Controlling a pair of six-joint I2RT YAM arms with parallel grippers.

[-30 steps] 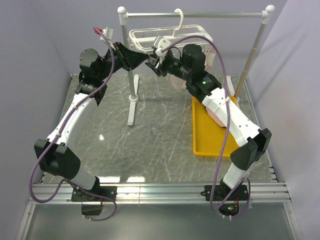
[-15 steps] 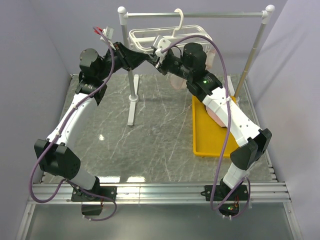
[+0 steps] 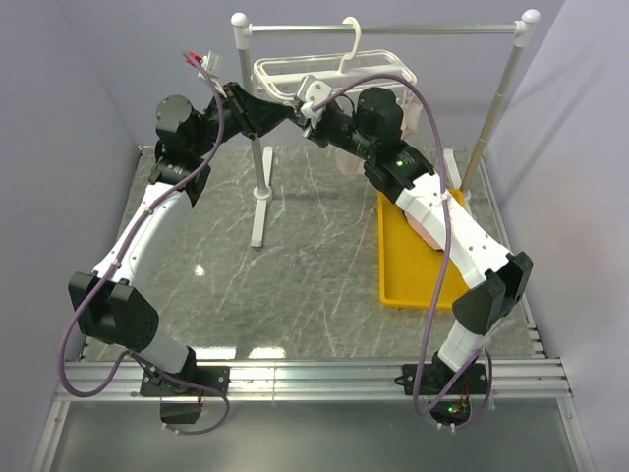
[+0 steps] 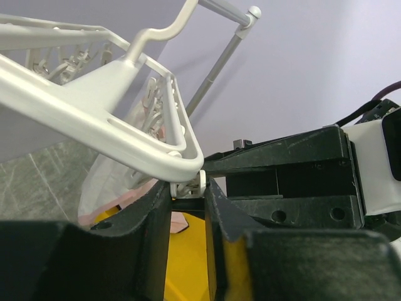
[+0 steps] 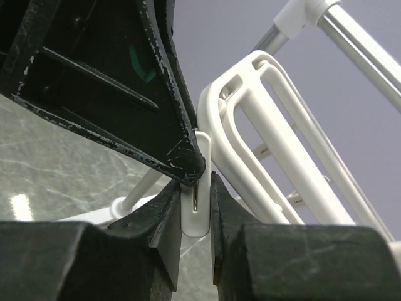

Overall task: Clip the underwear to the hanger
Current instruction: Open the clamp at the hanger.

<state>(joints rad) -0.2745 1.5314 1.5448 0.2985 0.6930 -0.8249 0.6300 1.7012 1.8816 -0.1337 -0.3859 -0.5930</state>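
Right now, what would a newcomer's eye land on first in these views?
Two arms arch up so the left hand and right hand meet at the left end of the white hanger, both pinching a dangling clip. A yellow tray with pink underwear sits at the right.

The hanger [image 4: 75, 100] is smooth white plastic, the table [image 3: 314, 275] glossy, marbled grey.
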